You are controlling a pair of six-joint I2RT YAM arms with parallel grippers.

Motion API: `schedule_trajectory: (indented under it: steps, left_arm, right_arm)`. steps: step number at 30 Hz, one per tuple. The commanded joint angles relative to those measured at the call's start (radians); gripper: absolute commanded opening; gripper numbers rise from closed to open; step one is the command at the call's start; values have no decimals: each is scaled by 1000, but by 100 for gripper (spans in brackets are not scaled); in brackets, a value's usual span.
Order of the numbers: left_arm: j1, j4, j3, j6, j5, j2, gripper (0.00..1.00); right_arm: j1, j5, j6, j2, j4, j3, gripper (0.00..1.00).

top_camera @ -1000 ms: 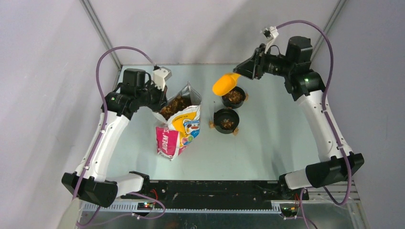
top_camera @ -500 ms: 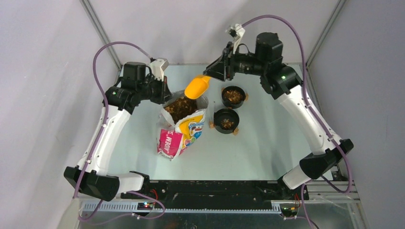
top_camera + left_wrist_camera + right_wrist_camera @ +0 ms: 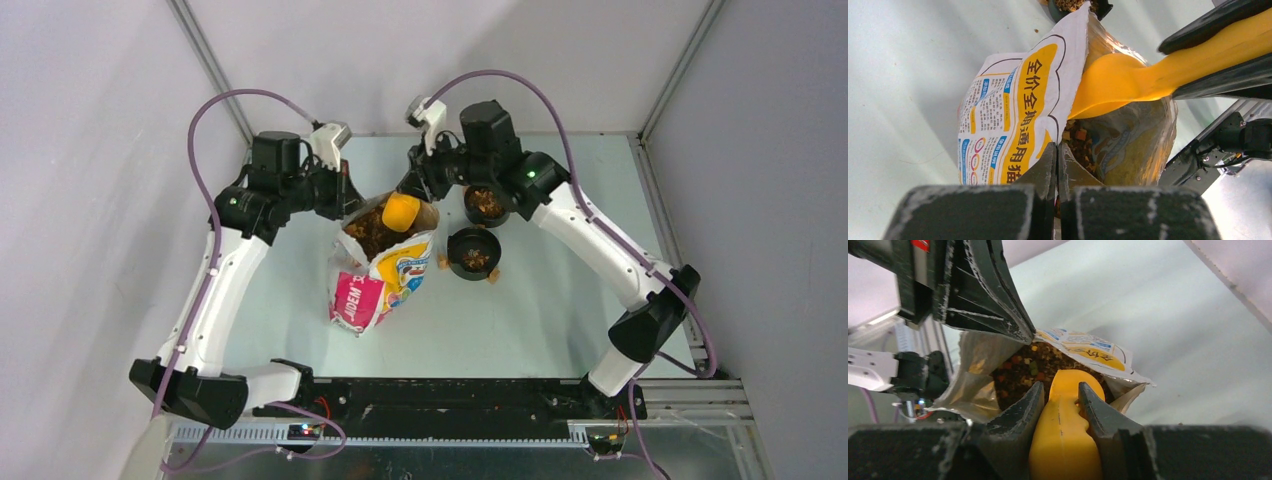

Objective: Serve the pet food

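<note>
Pet food (image 3: 368, 232), scoop (image 3: 400, 212) in bag (image 3: 385, 282)

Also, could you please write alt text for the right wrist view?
The right gripper holds a yellow scoop by its handle, its bowl reaching into the open bag toward the pet food. The left gripper pinches the bag's rim at upper left.

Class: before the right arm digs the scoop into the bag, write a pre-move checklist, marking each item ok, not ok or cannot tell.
1. Mouth of the bag held open by the left gripper: ok.
2. Handle of the scoop clamped in the right gripper: ok.
3. Scoop head over the bag mouth: ok.
4. Some pet food showing inside the bag: ok.
5. Scoop empty: cannot tell.
</note>
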Motion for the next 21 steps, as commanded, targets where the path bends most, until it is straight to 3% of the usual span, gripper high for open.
schedule_trajectory:
  steps: [1, 4, 8, 13, 21]
  left_arm:
    - [-5, 76, 5, -2, 79, -45, 0]
    - [-5, 71, 6, 2, 79, -45, 0]
    - [-5, 69, -5, 4, 81, -43, 0]
    - [-5, 86, -22, -8, 62, -45, 0]
    - [-5, 73, -17, 0, 41, -47, 0]
  right_arm:
    - [50, 110, -191, 19, 45, -11, 0]
    - [69, 115, -295, -31, 193, -119, 0]
    - [92, 136, -361, -33, 245, -206, 0]
    - [124, 167, -346, -6, 253, -243, 0]
    - [141, 180, -155, 43, 225, -291, 0]
